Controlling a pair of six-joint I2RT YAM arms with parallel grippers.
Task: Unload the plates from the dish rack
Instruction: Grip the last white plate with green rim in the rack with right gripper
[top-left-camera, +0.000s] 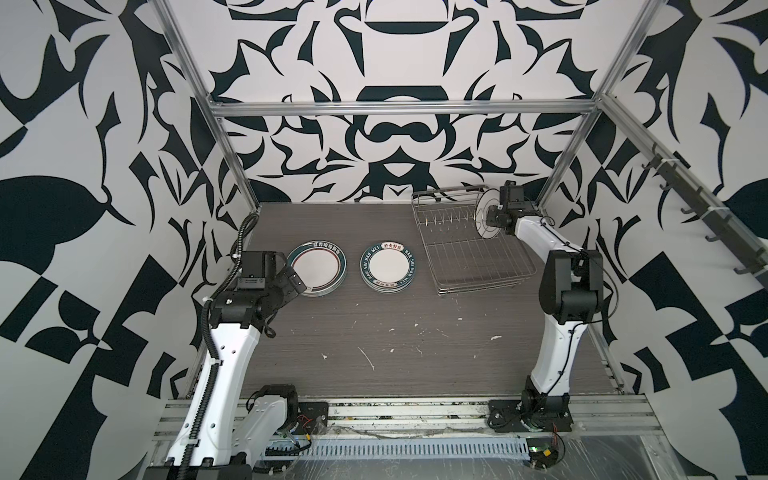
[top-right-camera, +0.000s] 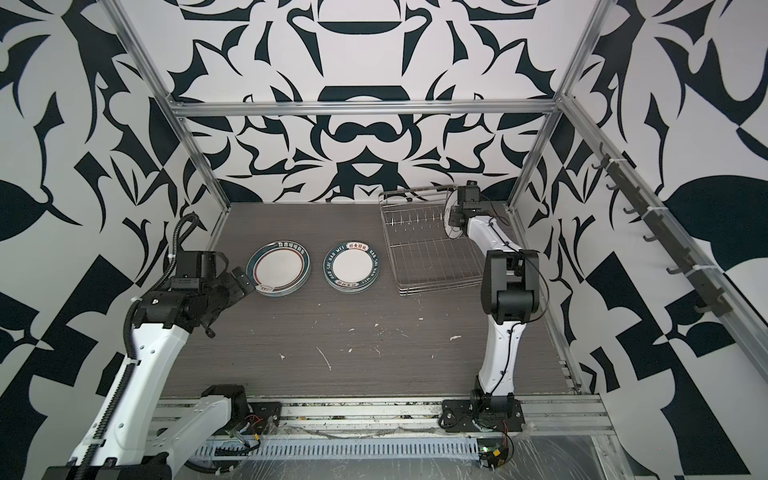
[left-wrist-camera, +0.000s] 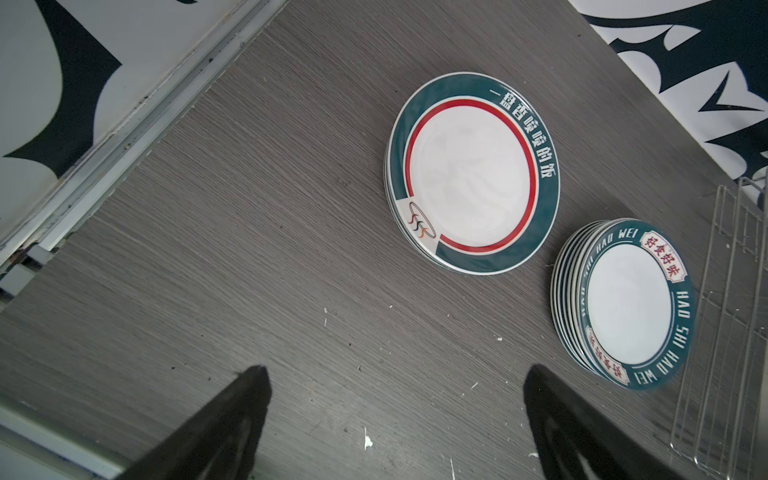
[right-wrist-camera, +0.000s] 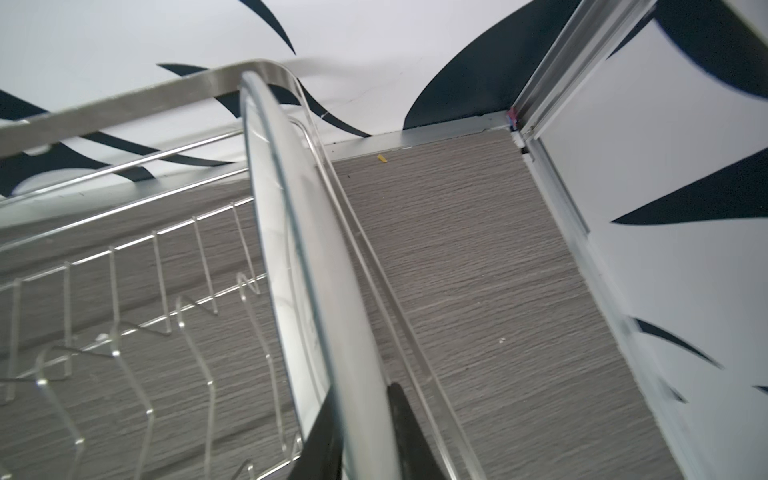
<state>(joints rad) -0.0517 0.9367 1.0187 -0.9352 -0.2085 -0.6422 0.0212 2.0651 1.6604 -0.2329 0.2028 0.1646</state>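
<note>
The wire dish rack (top-left-camera: 469, 257) (top-right-camera: 432, 257) stands at the back right of the table. One white plate (top-left-camera: 483, 218) (top-right-camera: 451, 222) stands upright at its far right end. In the right wrist view my right gripper (right-wrist-camera: 361, 401) is shut on this plate (right-wrist-camera: 299, 249), a black finger on each face at its edge. Two stacks of plates lie flat left of the rack: a larger stack (top-left-camera: 318, 269) (left-wrist-camera: 473, 174) and a smaller stack (top-left-camera: 388, 268) (left-wrist-camera: 623, 303). My left gripper (left-wrist-camera: 392, 374) (top-left-camera: 297, 283) hangs open over bare table beside the larger stack.
The rack's prongs (right-wrist-camera: 162, 282) and its flat top rail (right-wrist-camera: 124, 104) stand close around the held plate. The cage's aluminium post (top-left-camera: 557, 183) and the patterned right wall (right-wrist-camera: 665, 187) are near the right arm. White flecks (top-left-camera: 365, 355) dot the table's front half.
</note>
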